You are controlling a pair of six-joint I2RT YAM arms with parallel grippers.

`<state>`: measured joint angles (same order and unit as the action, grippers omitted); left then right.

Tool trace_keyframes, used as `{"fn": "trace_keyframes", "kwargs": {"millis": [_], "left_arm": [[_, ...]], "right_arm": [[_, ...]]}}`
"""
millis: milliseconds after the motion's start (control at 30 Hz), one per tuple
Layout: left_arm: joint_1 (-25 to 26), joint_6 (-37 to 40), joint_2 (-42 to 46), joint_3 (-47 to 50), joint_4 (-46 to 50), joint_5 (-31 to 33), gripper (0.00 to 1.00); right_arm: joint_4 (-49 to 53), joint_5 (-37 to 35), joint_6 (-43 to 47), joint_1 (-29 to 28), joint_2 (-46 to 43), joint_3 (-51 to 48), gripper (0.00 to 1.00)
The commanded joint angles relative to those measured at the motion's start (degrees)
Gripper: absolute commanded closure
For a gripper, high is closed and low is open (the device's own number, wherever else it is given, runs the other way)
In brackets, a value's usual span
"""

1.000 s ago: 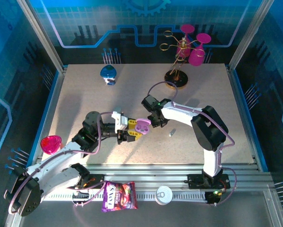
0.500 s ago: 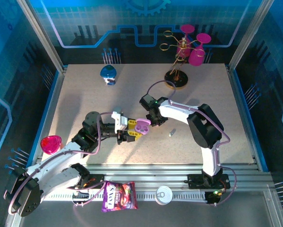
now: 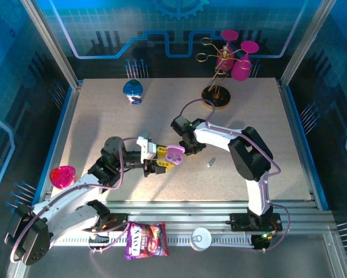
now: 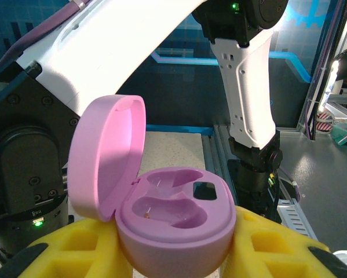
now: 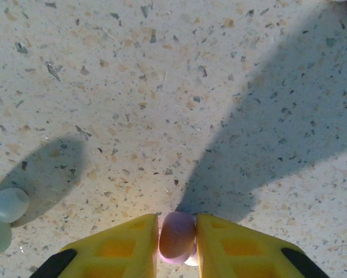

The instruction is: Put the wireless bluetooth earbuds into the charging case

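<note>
Speckled beige bench (image 3: 103,121). A blue pebble-shaped case (image 3: 132,90) sits far left, a black-based gold stand (image 3: 215,97) far centre-right, and one small pale earbud (image 3: 210,163) right of centre.

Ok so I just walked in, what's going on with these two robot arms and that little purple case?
The left gripper is clamped on an open lilac charging case, lid tipped back, and its two sockets look empty. The right gripper, close beside the case, pinches a lilac earbud between its yellow fingers; that bud is not in the case yet. Another small earbud lies loose on the table to the right.
</note>
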<state>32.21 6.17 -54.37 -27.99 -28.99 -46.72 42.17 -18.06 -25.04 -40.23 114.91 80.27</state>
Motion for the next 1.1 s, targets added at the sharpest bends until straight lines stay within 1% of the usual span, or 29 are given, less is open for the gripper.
{"fn": "trace_keyframes", "kwargs": {"millis": [0,233,367,433,567,767,867,1067], "left_arm": [[0.3,1.2,0.1,0.6,-1.2,-0.4,0.71],[0.3,1.2,0.2,0.9,-1.2,0.1,0.71],[0.3,1.1,0.0,1.3,-1.6,0.6,0.71],[0.3,1.0,-0.2,1.6,-2.2,0.6,0.71],[0.2,0.3,-0.9,1.9,-3.6,0.7,0.71],[0.3,-1.5,-3.2,2.2,-6.8,1.5,0.71],[0.3,-2.5,-4.6,2.2,-8.7,1.8,0.71],[0.3,-3.9,-6.7,1.7,-11.2,1.5,0.71]], "right_arm": [[1.8,0.7,0.2,-0.3,1.4,1.1,0.76],[1.2,1.0,0.1,0.1,-0.5,0.5,0.80],[-1.9,4.9,-1.3,2.3,-5.7,-3.3,0.80],[-5.8,10.6,-2.3,4.7,-9.6,-7.1,0.80],[-14.7,28.3,-6.3,11.0,-16.4,-15.5,0.82],[-25.1,49.0,-13.3,19.4,-24.6,-25.9,0.83],[-29.7,56.5,-17.4,23.2,-27.8,-29.5,0.84],[-38.6,67.6,-23.9,28.3,-31.4,-37.3,0.85]]}}
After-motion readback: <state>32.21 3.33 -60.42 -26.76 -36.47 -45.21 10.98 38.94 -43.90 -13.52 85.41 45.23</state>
